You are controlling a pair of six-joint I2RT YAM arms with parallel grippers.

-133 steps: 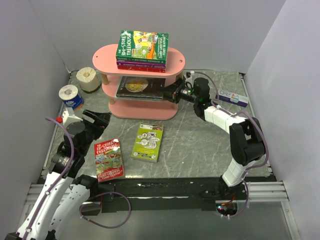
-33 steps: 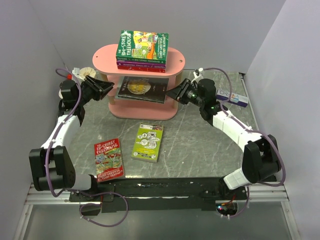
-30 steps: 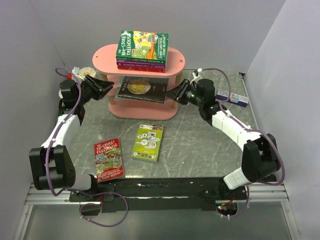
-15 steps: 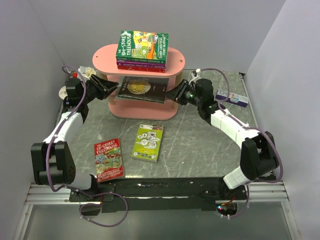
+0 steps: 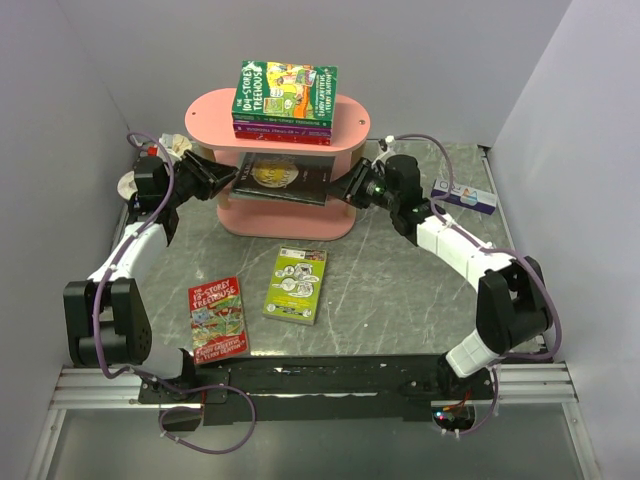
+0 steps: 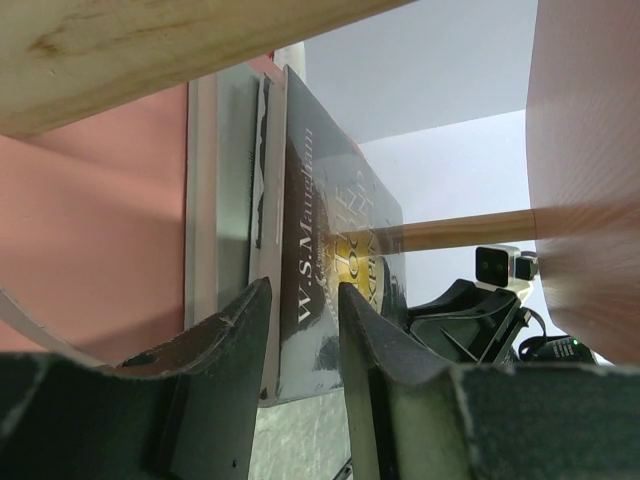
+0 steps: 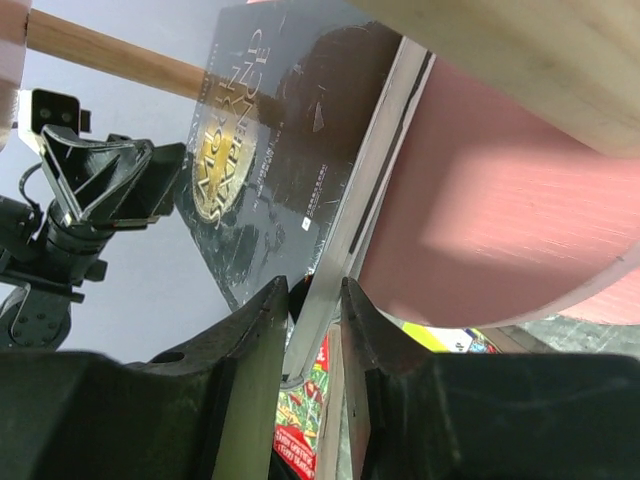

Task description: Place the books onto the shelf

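The dark book [image 5: 284, 177] lies flat on the middle board of the pink shelf [image 5: 215, 112], right between the two claws. The left claw [image 5: 228, 181] is closed on its near corner: in the left wrist view the fingers [image 6: 235, 330] flank the spine [image 6: 303, 290], one below and one above the cover. A grey book [image 6: 226, 200] lies under it, behind the lower finger; I cannot tell if that one is pinched too. The right claw [image 5: 350, 188] grips the opposite end, and the book's pale edge fills its narrow gap [image 7: 315, 285].

Both arms bend at the elbow by the table's sides, their forearms slanting inward to the shelf, wrists rolled so the fingers stand one over the other.

Above the claws, a stack of books [image 5: 285, 98] rests on the top board. In front of them, on the table, lie a red book [image 5: 218, 318] and a lime book [image 5: 296, 285].
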